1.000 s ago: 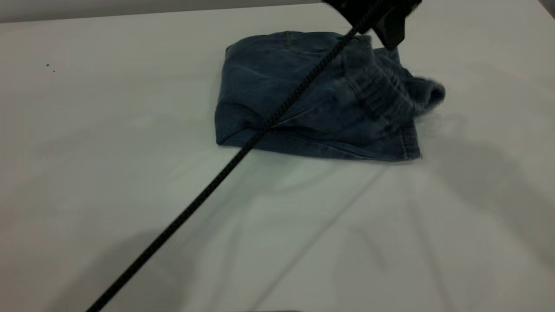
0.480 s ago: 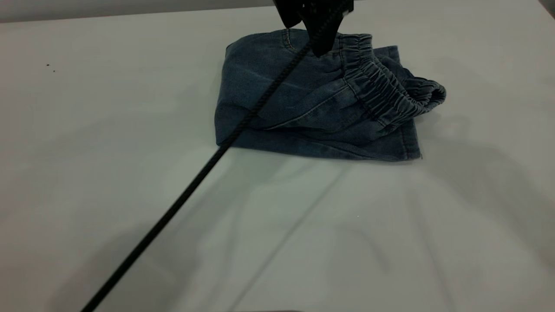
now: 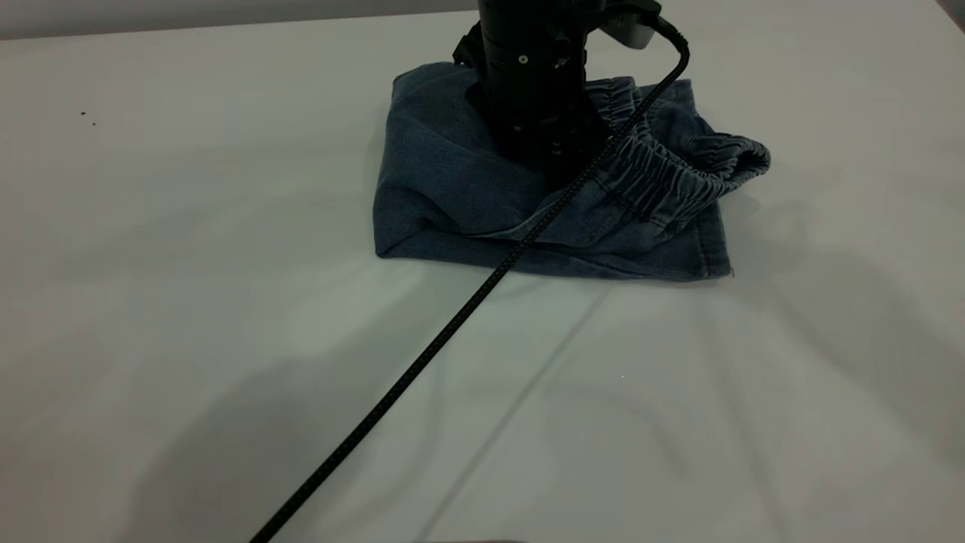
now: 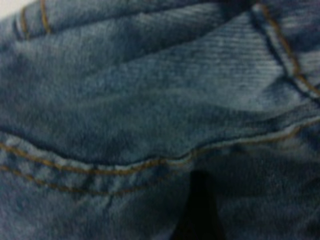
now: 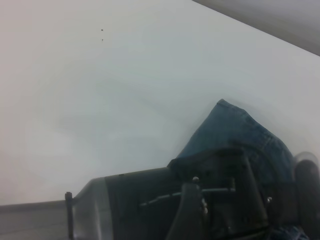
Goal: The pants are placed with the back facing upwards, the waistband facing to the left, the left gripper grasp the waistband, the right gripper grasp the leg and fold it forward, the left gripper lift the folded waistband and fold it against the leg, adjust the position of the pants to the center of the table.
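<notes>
We count one folded blue denim pants (image 3: 482,188) at bench (image 3: 188,302) far-centre, gathered waistband (image 3: 663,170) rightward. One black left gripper (image 3: 539,162) pressed onto denim; fingers' spread untellable. Broad bare bench nearer.

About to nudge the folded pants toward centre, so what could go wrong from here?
1. The left gripper is pressed down on the folded blue denim pants; dragging may shear the layers and undo the fold.
2. The ruched elastic waistband stands up in a loose loop at the right end and could flop open.
3. The black braided cable hangs in the air above the pants and the white table and might catch the fabric.
</notes>
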Tool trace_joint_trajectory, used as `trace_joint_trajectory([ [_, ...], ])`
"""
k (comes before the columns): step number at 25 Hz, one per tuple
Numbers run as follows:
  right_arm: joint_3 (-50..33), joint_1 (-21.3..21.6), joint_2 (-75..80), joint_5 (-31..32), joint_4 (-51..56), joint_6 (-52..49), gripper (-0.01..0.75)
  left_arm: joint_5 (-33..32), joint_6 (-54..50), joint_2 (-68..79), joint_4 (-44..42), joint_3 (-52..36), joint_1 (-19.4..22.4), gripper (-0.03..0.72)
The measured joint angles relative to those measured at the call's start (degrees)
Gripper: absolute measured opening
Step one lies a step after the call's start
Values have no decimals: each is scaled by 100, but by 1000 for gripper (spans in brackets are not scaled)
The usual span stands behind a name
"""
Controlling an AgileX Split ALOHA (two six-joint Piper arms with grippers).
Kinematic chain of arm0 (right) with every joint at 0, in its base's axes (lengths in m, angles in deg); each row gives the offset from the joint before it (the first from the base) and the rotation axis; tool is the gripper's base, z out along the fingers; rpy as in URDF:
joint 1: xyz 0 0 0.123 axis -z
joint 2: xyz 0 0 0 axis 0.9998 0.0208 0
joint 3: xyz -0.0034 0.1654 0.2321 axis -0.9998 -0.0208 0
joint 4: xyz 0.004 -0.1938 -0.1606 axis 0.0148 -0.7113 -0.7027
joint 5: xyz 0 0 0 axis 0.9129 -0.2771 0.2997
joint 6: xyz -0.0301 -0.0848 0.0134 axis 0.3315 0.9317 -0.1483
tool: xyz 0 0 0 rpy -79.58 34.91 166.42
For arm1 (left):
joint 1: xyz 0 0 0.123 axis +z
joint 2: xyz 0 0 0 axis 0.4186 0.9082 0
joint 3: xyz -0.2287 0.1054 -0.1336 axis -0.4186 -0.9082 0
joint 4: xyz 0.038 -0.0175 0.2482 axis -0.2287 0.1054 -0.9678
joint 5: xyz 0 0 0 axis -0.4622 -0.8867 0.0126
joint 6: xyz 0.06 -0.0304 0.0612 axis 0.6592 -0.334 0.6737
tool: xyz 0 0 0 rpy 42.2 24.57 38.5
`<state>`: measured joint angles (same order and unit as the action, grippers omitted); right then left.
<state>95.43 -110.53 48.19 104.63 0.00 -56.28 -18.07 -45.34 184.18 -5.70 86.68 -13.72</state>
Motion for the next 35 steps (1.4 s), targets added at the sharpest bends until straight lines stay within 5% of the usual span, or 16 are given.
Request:
trace_joint_trajectory([
  [9, 0, 0, 0, 47, 0, 0, 514, -1597, -1275, 0, -84, 28, 0, 532],
  [24, 0, 0, -539, 220, -268, 7, 514, -1598, -1068, -181, -89, 1479, 0, 532],
  [35, 0, 0, -2830, 1885, -309, 7, 514, -1598, -686, -2393, -84, 1532, 0, 532],
])
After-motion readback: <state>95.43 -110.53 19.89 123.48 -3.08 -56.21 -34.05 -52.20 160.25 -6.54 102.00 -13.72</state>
